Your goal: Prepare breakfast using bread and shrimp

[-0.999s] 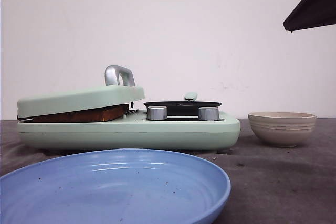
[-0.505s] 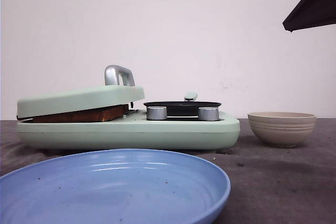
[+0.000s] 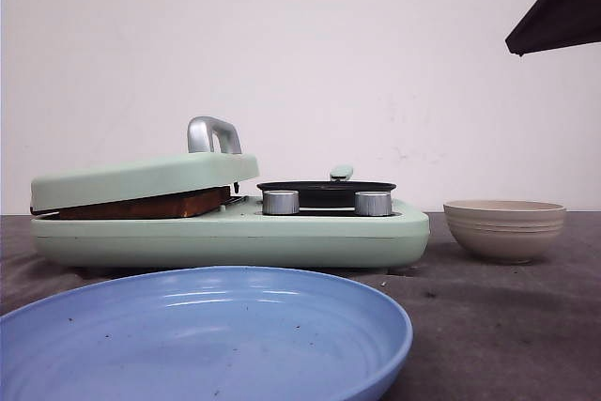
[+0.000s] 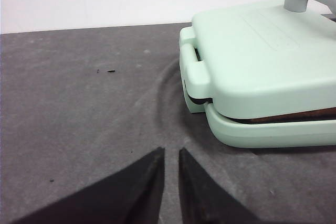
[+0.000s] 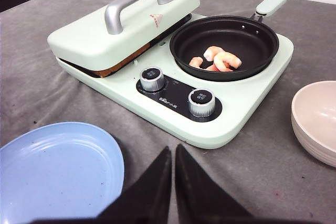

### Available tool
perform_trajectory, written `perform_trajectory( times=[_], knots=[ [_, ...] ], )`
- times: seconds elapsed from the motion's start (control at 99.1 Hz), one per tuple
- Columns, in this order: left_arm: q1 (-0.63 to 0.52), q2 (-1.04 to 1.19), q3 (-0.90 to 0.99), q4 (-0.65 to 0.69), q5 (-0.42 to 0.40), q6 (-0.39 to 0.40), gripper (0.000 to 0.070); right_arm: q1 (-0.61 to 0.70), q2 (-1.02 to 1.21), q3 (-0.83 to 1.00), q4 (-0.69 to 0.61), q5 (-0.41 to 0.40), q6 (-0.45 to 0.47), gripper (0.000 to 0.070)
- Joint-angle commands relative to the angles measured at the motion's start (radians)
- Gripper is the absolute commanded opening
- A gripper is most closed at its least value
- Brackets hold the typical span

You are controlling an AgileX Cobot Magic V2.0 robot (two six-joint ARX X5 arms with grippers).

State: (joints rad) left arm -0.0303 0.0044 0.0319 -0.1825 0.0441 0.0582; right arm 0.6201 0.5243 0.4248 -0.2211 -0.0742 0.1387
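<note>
Toasted bread [image 3: 141,206] is clamped under the lowered mint-green lid [image 3: 141,178] of the breakfast maker, and only its brown edge [image 5: 126,59] shows in the gap; the same edge of the bread [image 4: 294,117] appears in the left wrist view. Several pink shrimp [image 5: 220,59] lie in the black pan [image 5: 247,38] on the maker's right half. My left gripper [image 4: 171,150] is shut and empty over the grey cloth, left of the maker's hinge end. My right gripper [image 5: 173,148] is shut and empty, hovering in front of the maker between plate and bowl.
A blue plate [image 3: 207,335] with a few crumbs sits nearest the camera, in front of the maker. A beige bowl [image 3: 504,229] stands to the maker's right. Two silver knobs [image 5: 152,78] face forward. A dark shape [image 3: 559,11] hangs at the upper right.
</note>
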Motion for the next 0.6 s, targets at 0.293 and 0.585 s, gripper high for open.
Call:
perform_trajectory(
  times=[0.293, 0.585],
  knots=[
    [0.000, 0.000, -0.018, -0.004, 0.001, 0.001, 0.0000, 0.003, -0.028, 0.004, 0.007, 0.003, 0.011, 0.0000],
    [0.000, 0.000, -0.018, -0.004, 0.001, 0.001, 0.0000, -0.191, -0.282, -0.224, 0.115, 0.108, -0.174, 0.0000]
  ],
)
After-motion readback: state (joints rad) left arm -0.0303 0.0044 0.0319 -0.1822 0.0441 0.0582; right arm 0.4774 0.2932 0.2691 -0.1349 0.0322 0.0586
